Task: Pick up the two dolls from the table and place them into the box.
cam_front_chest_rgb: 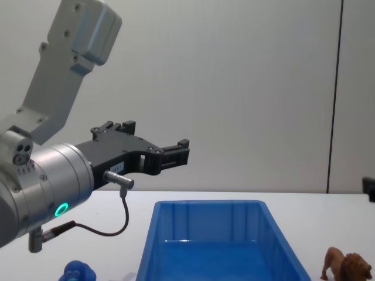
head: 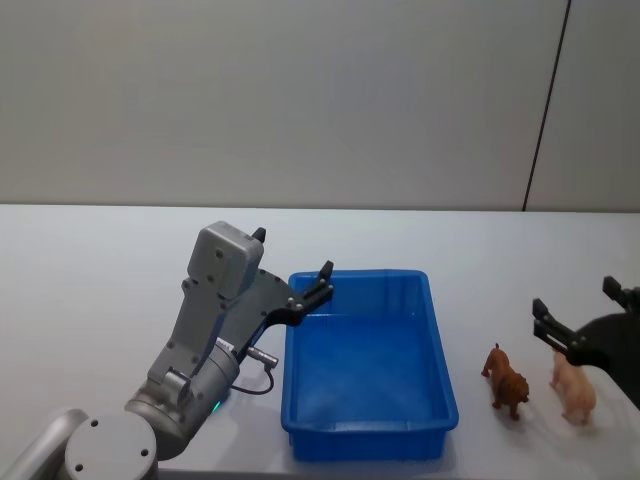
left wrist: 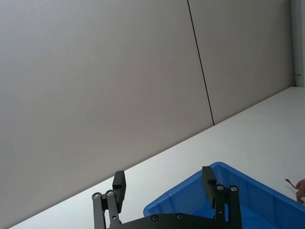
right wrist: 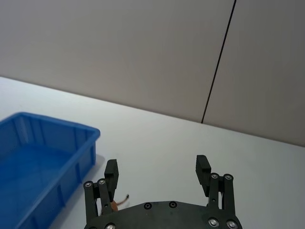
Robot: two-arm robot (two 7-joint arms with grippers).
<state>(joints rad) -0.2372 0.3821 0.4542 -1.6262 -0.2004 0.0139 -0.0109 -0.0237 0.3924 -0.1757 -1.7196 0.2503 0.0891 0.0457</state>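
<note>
A: Anything held in the right gripper (head: 578,302)?
B: No. Jaws wide apart, bare air between them. Hanging above the table (head: 90,290) at its far right, well clear of the box (head: 438,330).
A: And the dolls, set against those jaws?
B: Outside them, both. Just on the near side of the gripper and lower down, the pale pink figure (head: 575,388). Beside that, toward the box, the brown lion (head: 508,380), between the bin's right wall and the pink one. Both standing on the table, touched by no finger.
A: Same story for the left gripper (head: 292,256)?
B: Much the same. Spread open, gripping nothing. Held in the air over the box's far left corner, fingers pointing across the bin.
A: And the blue animal (cam_front_chest_rgb: 76,272)?
B: Down on the table to the left of the box, under the left arm, far below those open jaws and apart from them.
</note>
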